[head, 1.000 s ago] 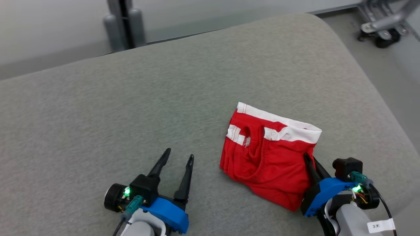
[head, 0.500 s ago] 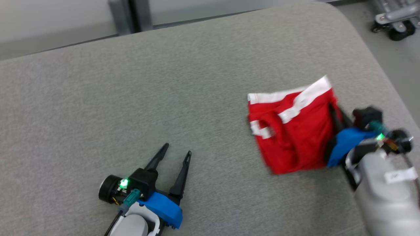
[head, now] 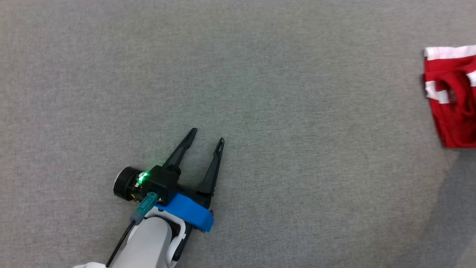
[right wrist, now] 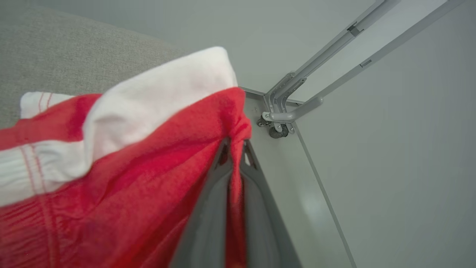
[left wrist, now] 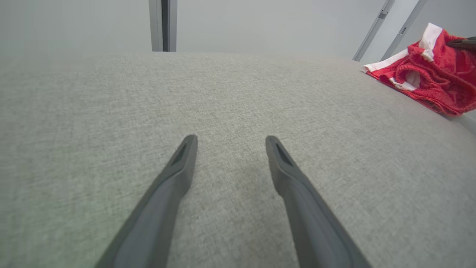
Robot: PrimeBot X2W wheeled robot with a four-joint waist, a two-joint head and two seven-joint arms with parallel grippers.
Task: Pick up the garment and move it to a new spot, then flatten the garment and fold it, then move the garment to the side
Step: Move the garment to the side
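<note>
The left claw [head: 207, 135] has slim dark fingers [head: 212, 171], a blue bracket [head: 189, 216], a green light [head: 144, 175] and a teal plug [head: 145, 206].

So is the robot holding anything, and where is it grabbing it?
Yes. The right gripper is shut on the red cloth garment with a white waistband, pinching a bunched red edge beside that band. The open left gripper holds nothing.
</note>
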